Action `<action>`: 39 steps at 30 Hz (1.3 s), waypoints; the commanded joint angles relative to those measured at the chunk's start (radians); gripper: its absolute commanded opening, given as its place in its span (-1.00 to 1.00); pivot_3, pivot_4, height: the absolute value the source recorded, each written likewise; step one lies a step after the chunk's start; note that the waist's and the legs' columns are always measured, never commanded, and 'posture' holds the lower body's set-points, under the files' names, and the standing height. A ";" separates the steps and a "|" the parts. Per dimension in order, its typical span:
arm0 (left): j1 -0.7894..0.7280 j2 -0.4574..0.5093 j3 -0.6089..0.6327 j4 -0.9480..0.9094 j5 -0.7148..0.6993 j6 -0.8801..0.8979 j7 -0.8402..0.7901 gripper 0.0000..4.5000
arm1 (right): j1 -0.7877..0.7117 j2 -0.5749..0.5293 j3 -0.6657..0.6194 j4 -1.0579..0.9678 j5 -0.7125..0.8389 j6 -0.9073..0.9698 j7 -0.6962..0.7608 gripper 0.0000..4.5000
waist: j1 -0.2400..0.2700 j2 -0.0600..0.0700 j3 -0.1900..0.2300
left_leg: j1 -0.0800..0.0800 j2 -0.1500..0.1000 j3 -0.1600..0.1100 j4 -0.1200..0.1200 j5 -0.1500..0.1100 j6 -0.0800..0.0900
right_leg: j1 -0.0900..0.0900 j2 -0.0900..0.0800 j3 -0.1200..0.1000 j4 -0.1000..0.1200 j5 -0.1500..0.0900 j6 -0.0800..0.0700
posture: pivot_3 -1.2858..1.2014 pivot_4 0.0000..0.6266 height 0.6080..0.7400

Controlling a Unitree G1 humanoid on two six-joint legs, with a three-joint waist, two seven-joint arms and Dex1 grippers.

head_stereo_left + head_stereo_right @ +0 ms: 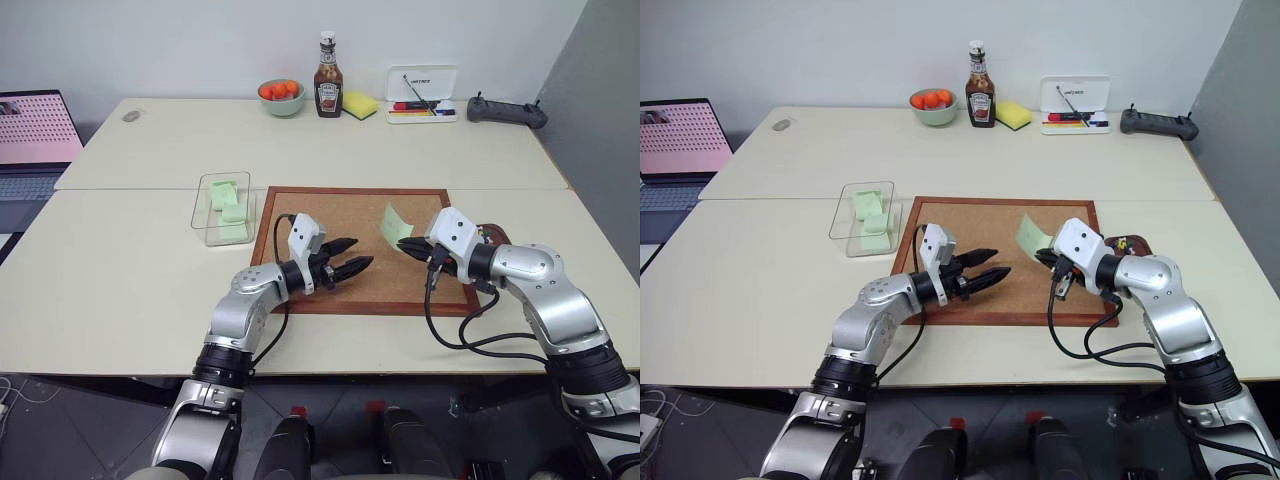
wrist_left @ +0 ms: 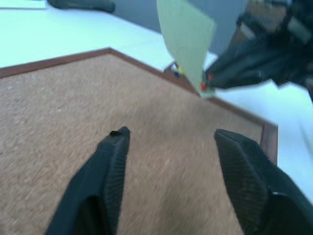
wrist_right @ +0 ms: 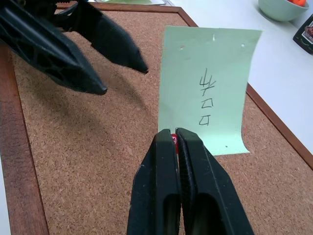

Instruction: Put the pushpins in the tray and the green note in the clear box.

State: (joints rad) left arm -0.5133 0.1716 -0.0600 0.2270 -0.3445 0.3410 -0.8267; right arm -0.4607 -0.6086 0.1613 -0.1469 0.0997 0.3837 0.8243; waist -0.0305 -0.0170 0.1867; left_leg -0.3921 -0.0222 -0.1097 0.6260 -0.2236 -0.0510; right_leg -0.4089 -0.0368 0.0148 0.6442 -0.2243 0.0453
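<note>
Pale beige surface (image 1: 140,290) against a white wall; wood-framed grainy corkboard (image 1: 340,215) at centre. Right gripper (image 3: 174,134) pinched shut on a red pushpin (image 3: 172,138) with the thin green note (image 3: 208,88) lifted above the cork. Left gripper (image 1: 350,256) spread, empty. Clear box (image 1: 205,200) beside the board's left edge holds green slips.

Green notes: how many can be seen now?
4: one green note pinched in the right gripper above the corkboard; three lying in the clear box. More may be hidden beneath.
</note>
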 commanded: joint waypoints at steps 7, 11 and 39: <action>-0.076 -0.098 0.006 0.009 -0.077 0.081 0.018 0.76 | -0.027 0.000 -0.010 -0.020 0.001 -0.011 0.001 -1.00 | 0.000 0.000 0.000 | 0.000 0.000 0.000 0.000 0.000 0.000 | 0.000 0.000 0.000 0.000 0.000 0.000 | 0.03 -0.52 1.00; -0.087 -0.110 -0.007 0.026 -0.070 0.088 0.008 0.76 | -0.026 -0.001 -0.011 -0.024 0.002 -0.009 0.001 -1.00 | -0.001 0.000 0.000 | 0.000 0.000 0.000 0.000 0.000 0.000 | 0.000 0.000 0.000 0.000 0.000 0.000 | 0.03 -0.52 1.00; -0.211 -0.200 0.053 0.264 -0.069 0.060 0.043 -0.63 | -0.018 -0.007 -0.013 -0.045 0.003 0.002 0.000 -1.00 | -0.001 0.000 0.000 | -0.001 0.000 0.000 0.001 0.000 0.000 | 0.000 0.000 0.000 0.000 0.000 0.000 | 0.03 -0.52 1.00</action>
State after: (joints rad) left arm -0.7001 -0.0163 -0.0136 0.4837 -0.4132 0.4199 -0.7932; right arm -0.4617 -0.6107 0.1625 -0.1484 0.0999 0.3873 0.8255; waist -0.0313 -0.0174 0.1870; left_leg -0.3927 -0.0227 -0.1095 0.6268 -0.2236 -0.0511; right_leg -0.4090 -0.0367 0.0149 0.6442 -0.2241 0.0456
